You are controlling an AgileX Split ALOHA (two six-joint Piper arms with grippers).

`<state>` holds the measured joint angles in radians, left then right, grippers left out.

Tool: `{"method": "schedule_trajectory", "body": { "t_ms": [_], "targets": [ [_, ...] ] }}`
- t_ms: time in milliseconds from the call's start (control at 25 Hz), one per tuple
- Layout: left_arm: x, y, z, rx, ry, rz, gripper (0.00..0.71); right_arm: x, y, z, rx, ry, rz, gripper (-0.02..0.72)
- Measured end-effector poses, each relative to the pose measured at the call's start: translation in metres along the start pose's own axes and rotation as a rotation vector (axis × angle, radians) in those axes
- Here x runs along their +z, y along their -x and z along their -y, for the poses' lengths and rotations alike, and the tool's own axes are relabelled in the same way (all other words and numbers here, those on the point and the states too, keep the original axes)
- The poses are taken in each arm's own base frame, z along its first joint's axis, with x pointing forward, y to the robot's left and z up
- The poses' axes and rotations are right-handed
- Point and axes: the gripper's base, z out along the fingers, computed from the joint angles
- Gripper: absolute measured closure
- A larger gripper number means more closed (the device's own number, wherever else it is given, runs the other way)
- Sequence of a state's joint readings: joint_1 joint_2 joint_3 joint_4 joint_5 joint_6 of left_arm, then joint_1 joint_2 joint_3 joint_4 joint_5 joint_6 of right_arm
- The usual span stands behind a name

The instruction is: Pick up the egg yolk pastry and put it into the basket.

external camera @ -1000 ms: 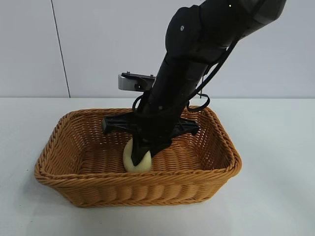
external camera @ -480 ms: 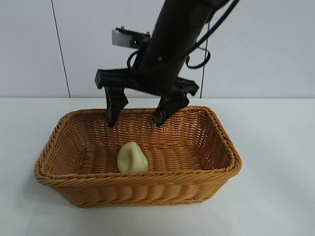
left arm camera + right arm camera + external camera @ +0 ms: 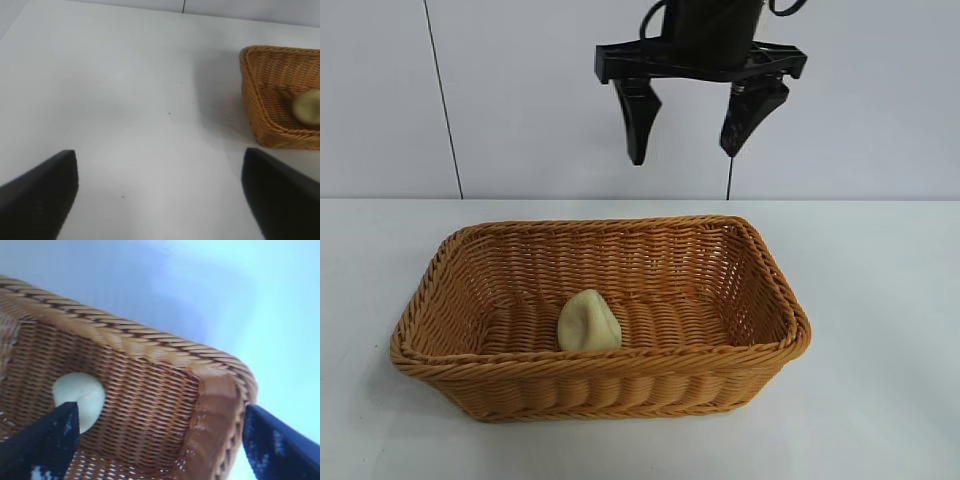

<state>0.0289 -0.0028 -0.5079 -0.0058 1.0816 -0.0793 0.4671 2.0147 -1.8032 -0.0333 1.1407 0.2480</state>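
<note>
The egg yolk pastry (image 3: 587,322), a pale yellow lump, lies on the floor of the wicker basket (image 3: 760,262) near its front wall. It also shows in the right wrist view as a pale round pastry (image 3: 80,392) inside the basket (image 3: 150,347), and in the left wrist view as a pastry (image 3: 307,107) within the basket (image 3: 255,100). My right gripper (image 3: 686,148) hangs open high above the basket's back rim, holding nothing. My left gripper (image 3: 160,192) is open over bare table, off to the basket's side, and does not show in the exterior view.
The basket stands on a white table (image 3: 880,300) with a pale wall behind. Bare tabletop (image 3: 125,100) stretches beside the basket under the left gripper.
The right gripper let go of the pastry, opened and rose from inside the basket to well above it. The pastry stayed on the basket floor.
</note>
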Motion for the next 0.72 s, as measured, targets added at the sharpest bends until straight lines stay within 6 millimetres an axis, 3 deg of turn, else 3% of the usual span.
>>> {"method": "schedule_trajectory", "body": {
  "t_ms": [200,480,600,720],
  "targets": [
    [0.000,0.000,0.000,0.000,0.000,0.000,0.067,0.000,0.008,0.075,0.127,-0.062,-0.020,0.066],
    [0.000,0.000,0.000,0.000,0.000,0.000,0.067,-0.005,0.001,0.168,0.281,-0.135,-0.056,0.066],
    [0.000,0.000,0.000,0.000,0.000,0.000,0.067,-0.008,-0.004,0.196,0.323,-0.155,-0.058,0.066],
    [0.000,0.000,0.000,0.000,-0.001,0.000,0.067,-0.010,-0.008,0.211,0.348,-0.164,-0.060,0.066]
  ]
}}
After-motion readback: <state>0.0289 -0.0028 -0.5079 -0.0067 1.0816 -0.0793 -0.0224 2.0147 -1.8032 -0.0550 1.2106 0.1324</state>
